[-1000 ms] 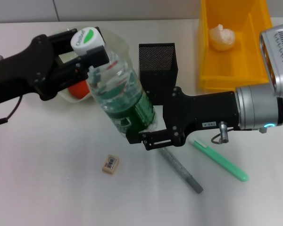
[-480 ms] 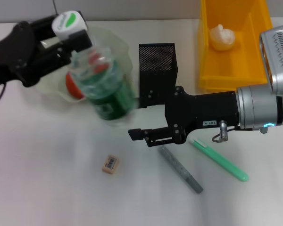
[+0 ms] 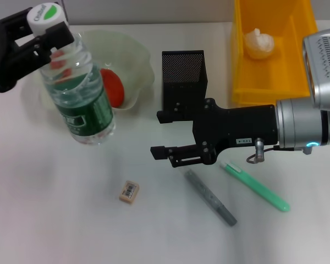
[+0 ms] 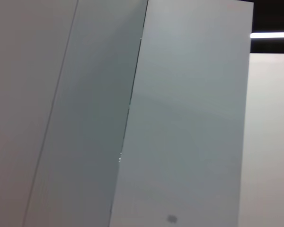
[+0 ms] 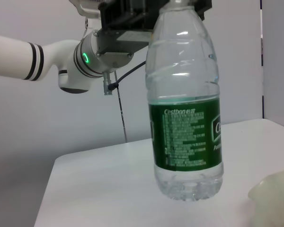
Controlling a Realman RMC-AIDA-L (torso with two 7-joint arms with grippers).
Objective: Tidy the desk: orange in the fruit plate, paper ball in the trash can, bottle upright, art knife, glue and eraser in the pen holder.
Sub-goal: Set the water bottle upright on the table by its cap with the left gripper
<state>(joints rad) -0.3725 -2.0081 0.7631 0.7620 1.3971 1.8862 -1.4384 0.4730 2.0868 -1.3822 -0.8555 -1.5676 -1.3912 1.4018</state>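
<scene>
Head view: the left gripper (image 3: 44, 34) is clamped on the cap end of the bottle (image 3: 80, 96), at the far left of the desk (image 3: 55, 220); the bottle hangs nearly upright, slightly tilted, its base well above the desk, just in front of the fruit plate (image 3: 135, 60); the orange (image 3: 113, 87) lies inside the plate, partly hidden behind the bottle. The right gripper (image 3: 164, 135) hangs at mid-desk with its fingers spread apart and nothing between them, just in front of the pen holder (image 3: 182, 82). The eraser (image 3: 129, 192) lies on the desk nearer the robot, apart from everything else; the grey knife (image 3: 210, 197) and the green glue stick (image 3: 256, 187) lie on the desk beside each other, just below the right gripper and wrist. The paper ball (image 3: 258, 44) sits inside the trash can (image 3: 302, 33) at the far right.

Left wrist view: only plain pale wall panels show; no task item and no fingers are in sight.

Right wrist view: the bottle (image 5: 187, 118) hangs upright, its base in the air above the desk (image 5: 99, 189), green label facing the camera; the left gripper (image 5: 132, 12) grips it at the cap from the side; an edge of the plate (image 5: 274, 194) shows beside the bottle, near its base.
</scene>
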